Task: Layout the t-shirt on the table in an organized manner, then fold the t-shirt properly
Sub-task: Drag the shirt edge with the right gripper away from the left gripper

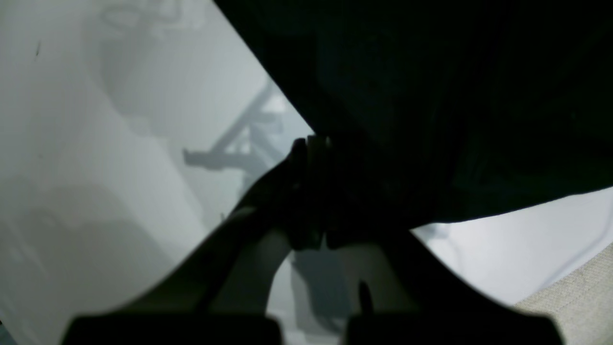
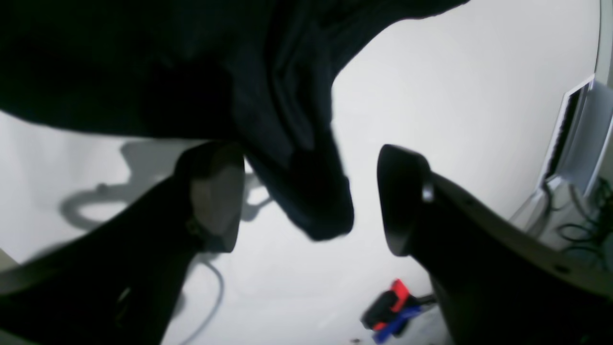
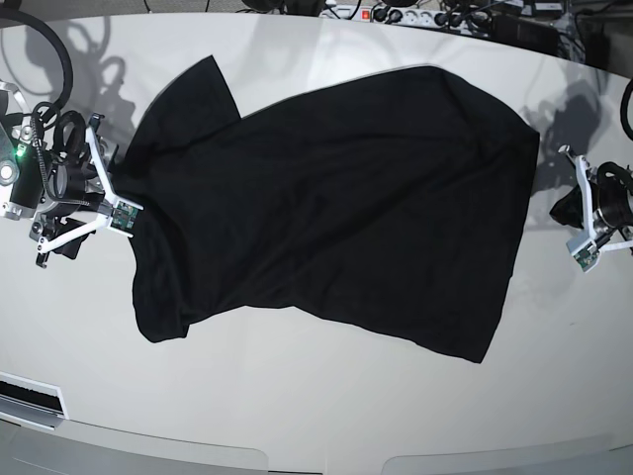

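Overall, unmarked black t-shirt (image 3: 336, 198), white table (image 3: 297, 396)

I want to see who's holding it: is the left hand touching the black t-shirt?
Not touching. In the base view the left hand is shut and clear of the t-shirt's edge.

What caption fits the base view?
Black t-shirt spread on the white table, left gripper and right gripper at opposite edges.

A power strip (image 3: 415, 15) with a red switch and tangled black cables (image 3: 584, 35) are seen past the far edge. A beige woven surface (image 1: 574, 297) is glimpsed low in the left wrist view. Soft shadows are cast under diffuse light.
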Controlling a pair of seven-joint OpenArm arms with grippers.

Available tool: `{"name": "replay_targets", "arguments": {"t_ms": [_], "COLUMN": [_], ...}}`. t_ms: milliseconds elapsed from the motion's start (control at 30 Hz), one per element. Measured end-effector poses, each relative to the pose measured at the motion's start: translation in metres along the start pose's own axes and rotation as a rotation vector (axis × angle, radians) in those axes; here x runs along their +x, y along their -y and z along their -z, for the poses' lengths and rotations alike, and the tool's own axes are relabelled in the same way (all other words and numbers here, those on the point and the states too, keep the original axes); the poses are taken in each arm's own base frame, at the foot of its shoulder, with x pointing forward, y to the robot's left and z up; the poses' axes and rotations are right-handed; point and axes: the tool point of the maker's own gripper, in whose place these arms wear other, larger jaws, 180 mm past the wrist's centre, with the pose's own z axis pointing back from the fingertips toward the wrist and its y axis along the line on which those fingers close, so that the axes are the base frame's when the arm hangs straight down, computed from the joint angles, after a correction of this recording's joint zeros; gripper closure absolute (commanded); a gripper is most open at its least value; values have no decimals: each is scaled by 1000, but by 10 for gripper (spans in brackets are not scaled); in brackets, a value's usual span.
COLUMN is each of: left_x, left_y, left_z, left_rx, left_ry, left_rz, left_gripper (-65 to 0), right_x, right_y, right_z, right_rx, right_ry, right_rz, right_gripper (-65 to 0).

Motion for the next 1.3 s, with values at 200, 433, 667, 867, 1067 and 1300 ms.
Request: {"name": "replay_targets", "arguments": {"t_ms": [200,433,667,867,1067,1300], "left_x": [0,0,6,20,22,11], "left_y": [0,-4,-7,-45,-40,-34], "left_z": [0,0,1,-7,-2,2], "left_rx": [2,22,34,207,198,185], "left_ry": [-2,4,24,63,73,11], "left_rz": [2,-23,-51,-136,-160,-175], "left_gripper": [0,0,0,0,0,-258], "right_x": [38,87,104,75,60,43], "right_y": [-23,-86,-177,-187,-204,-180], "right_z": [-20,-59,-52,16,48,65], "right_rx": [121,338,555,436,412,230], "right_ry": [154,376,442,228,111,37], "right_rz": [128,13,130,322,420,484], "right_gripper": [-340,-340,-343,-345,-345,-347]}}
